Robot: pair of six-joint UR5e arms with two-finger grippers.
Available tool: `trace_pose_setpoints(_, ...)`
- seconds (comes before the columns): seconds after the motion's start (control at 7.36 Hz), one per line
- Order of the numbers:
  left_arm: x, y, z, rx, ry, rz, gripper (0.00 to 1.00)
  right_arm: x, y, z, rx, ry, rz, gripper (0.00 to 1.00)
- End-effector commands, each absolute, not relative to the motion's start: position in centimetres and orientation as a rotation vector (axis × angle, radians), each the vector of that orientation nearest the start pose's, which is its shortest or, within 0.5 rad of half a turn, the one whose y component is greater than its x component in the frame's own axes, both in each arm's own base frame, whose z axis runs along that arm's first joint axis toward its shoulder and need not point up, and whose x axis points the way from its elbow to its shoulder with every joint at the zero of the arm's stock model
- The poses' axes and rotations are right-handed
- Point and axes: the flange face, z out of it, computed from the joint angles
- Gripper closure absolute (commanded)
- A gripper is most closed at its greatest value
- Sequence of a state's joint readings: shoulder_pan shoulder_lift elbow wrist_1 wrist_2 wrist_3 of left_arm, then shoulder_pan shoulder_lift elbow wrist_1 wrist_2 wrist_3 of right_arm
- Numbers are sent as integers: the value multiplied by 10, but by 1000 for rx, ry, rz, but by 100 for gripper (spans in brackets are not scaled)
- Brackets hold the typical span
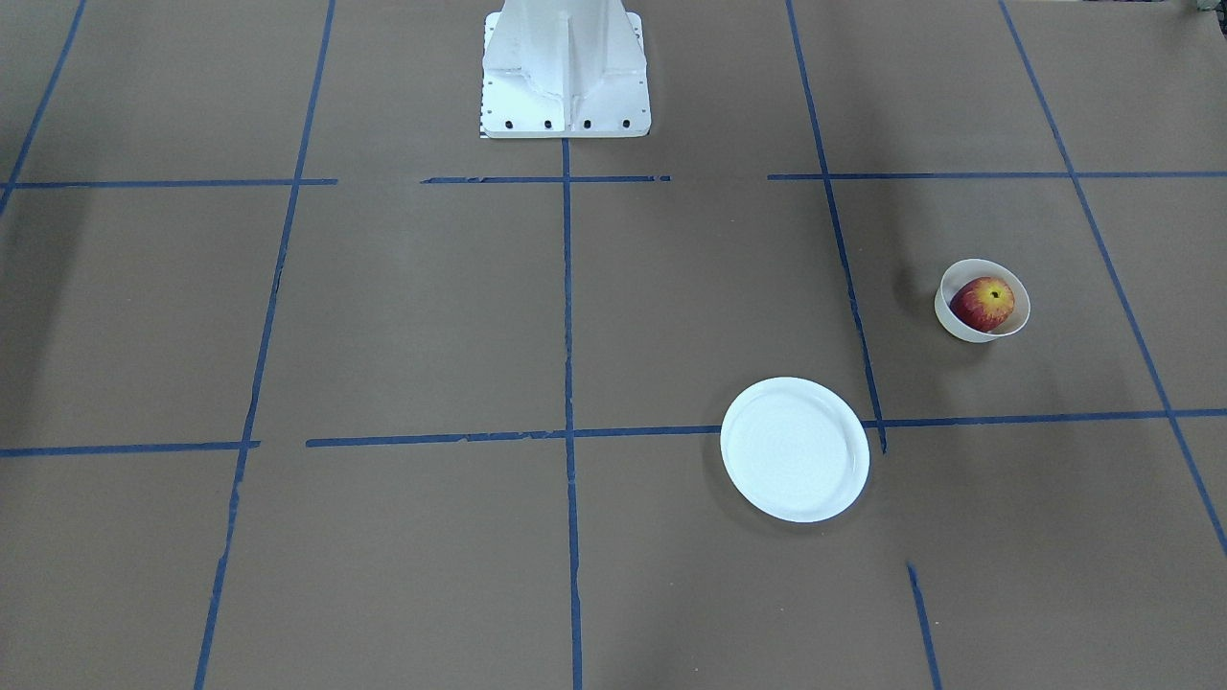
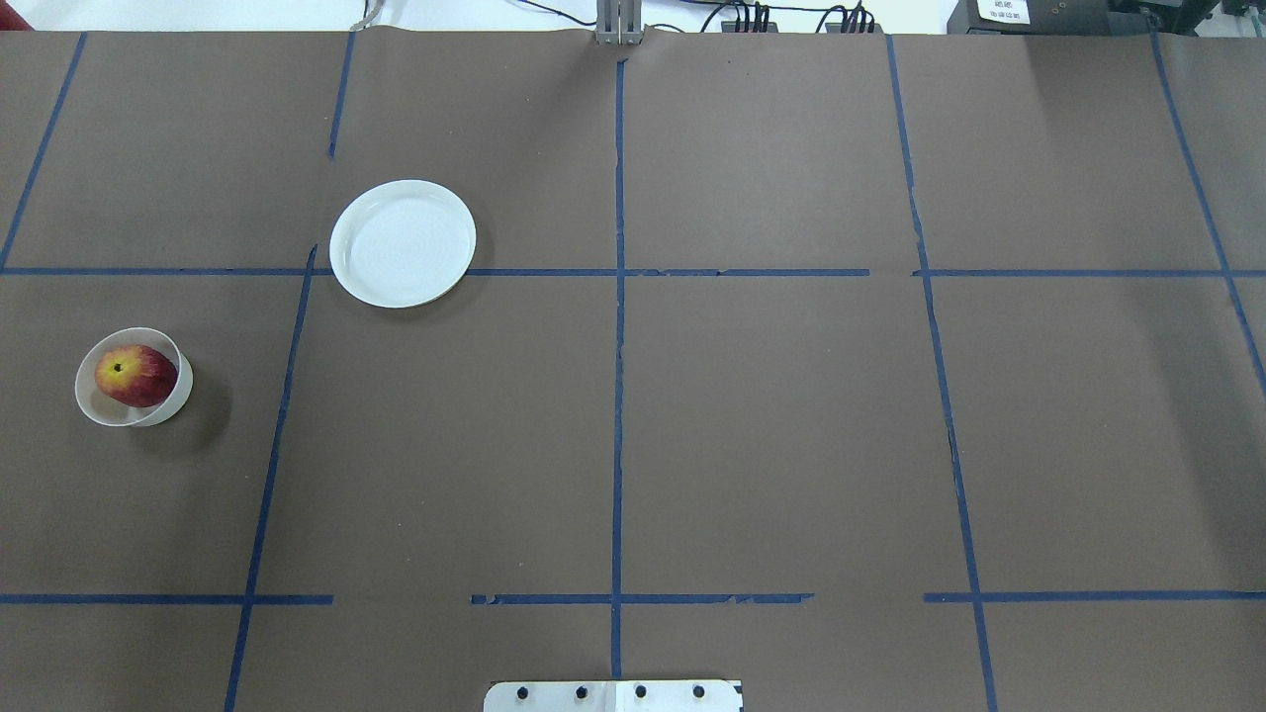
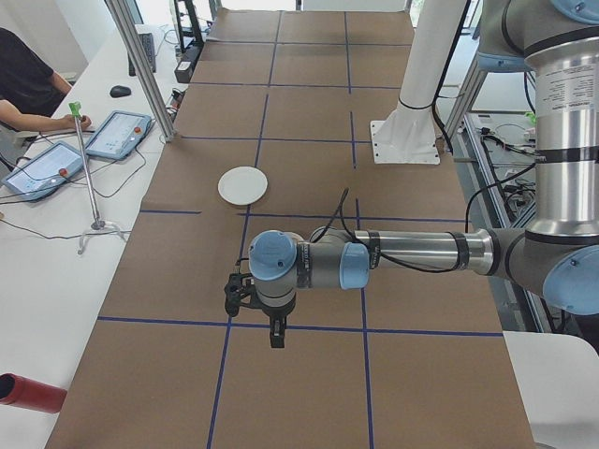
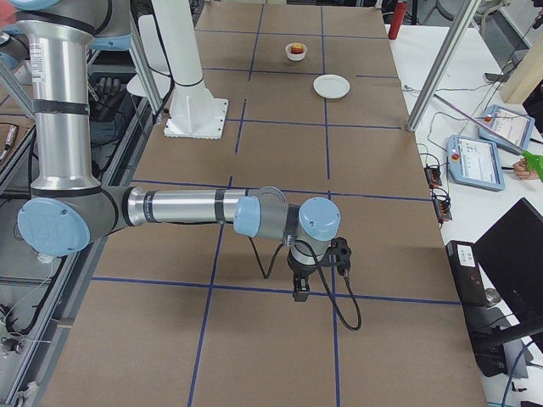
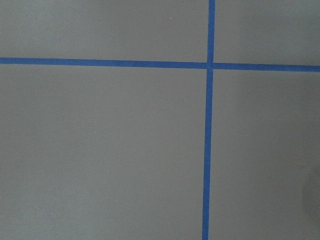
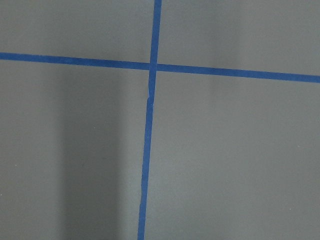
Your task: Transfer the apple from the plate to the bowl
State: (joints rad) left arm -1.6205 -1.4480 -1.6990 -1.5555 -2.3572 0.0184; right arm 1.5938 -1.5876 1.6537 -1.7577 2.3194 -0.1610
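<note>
The red apple (image 1: 983,304) with its yellow stem patch lies inside the small white bowl (image 1: 959,326). They also show in the overhead view, apple (image 2: 135,375) in bowl (image 2: 163,407), at the table's left. The flat white plate (image 1: 795,448) is empty; it shows in the overhead view (image 2: 403,242) too. My left gripper (image 3: 277,339) shows only in the exterior left view, hanging over the table away from the plate. My right gripper (image 4: 300,294) shows only in the exterior right view, far from the bowl (image 4: 296,52). I cannot tell whether either is open or shut.
Brown paper with a blue tape grid (image 2: 618,396) covers the table. The white robot base (image 1: 566,72) stands at the table's robot side. Tablets (image 3: 117,134) and a metal post (image 3: 140,65) stand on the operators' side; a red cylinder (image 3: 28,393) lies near the corner.
</note>
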Motion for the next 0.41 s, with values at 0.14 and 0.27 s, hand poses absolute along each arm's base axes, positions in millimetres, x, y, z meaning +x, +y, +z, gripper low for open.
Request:
trace_pose_setpoints(0.14, -85, -436, 652, 23, 785, -32, 0, 76, -473, 646, -46, -755, -86, 0)
trace_pose_setpoints(0.27, -88, -436, 652, 25, 785, -38, 0, 76, -473, 646, -46, -755, -86, 0)
